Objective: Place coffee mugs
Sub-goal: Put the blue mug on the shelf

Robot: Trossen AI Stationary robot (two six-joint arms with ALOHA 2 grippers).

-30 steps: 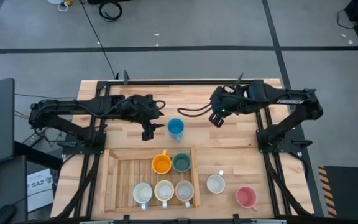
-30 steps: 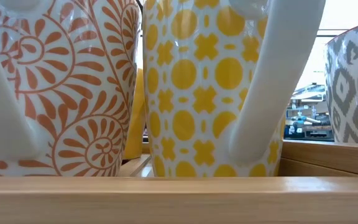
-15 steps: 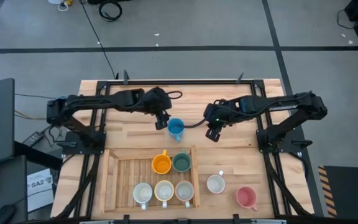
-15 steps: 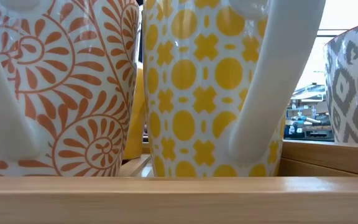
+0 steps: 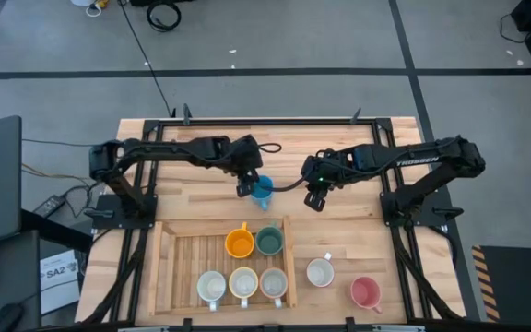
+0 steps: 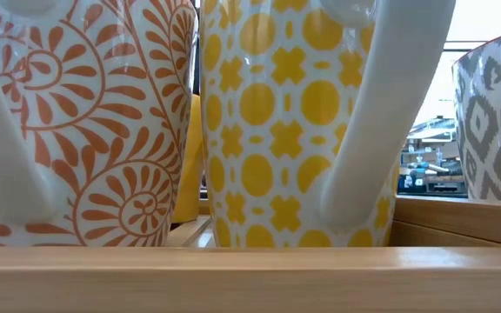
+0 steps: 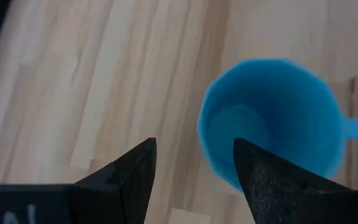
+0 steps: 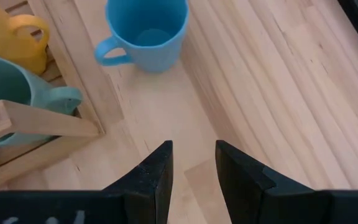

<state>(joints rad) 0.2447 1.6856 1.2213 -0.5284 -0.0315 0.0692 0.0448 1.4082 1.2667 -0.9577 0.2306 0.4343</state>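
A blue mug stands upright on the wooden table, just beyond the tray's far rail; it also shows in the left wrist view and the right wrist view. My left gripper is open and hovers over the mug's left side. Its fingers stand either side of the mug's wall there, and I see no touch. My right gripper hangs to the right of the blue mug, open by a narrow gap, with only bare table under it.
The slatted wooden tray near the front edge holds an orange mug, a dark green mug and three pale patterned mugs. A white mug and a pink mug stand on the table to its right.
My left gripper has swung toward the table's right and sunk, ending over the blue mug's left side, still open. My right gripper has come down and toward the near edge, tipping as it went, then held still. No mug has moved.
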